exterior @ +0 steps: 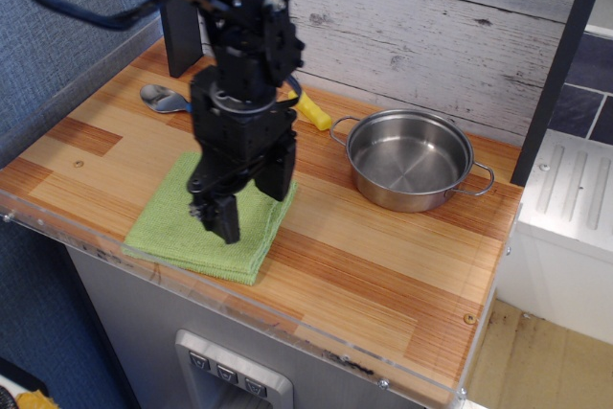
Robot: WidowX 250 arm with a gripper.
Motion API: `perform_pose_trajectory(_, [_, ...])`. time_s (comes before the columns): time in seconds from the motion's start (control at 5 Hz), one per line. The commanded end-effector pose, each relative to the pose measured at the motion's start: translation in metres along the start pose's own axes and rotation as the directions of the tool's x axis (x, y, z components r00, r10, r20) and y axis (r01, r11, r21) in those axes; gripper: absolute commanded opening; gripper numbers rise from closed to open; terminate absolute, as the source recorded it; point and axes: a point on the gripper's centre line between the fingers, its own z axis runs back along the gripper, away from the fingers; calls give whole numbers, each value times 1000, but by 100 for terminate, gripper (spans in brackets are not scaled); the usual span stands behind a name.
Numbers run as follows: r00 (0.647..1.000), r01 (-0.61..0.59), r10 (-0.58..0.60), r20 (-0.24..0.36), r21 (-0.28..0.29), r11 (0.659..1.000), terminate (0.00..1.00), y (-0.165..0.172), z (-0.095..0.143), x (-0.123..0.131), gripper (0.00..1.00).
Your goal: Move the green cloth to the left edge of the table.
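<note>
The green cloth (170, 221) lies folded flat on the table (374, 265), near its front left part, with its front edge close to the clear rim. My black gripper (252, 202) hangs over the right half of the cloth with its fingers (226, 218) spread apart and pointing down. It is open and holds nothing. The arm hides the middle and right side of the cloth. I cannot tell whether the fingertips touch the cloth.
A steel pot (410, 158) with two handles stands at the right back. A yellow object (314, 112) lies by the back wall. A spoon's metal bowl (157, 95) shows behind the arm at the back left. A dark post (178, 37) stands at the back left corner.
</note>
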Motion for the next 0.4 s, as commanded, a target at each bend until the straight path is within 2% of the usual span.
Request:
perform_pose_trajectory(0.0, [999, -32, 35, 34, -96, 995, 0, -4, 0, 19, 100])
perform_pose_trajectory(0.2, [998, -41, 45, 43, -98, 994, 0, -9, -10, 23, 100])
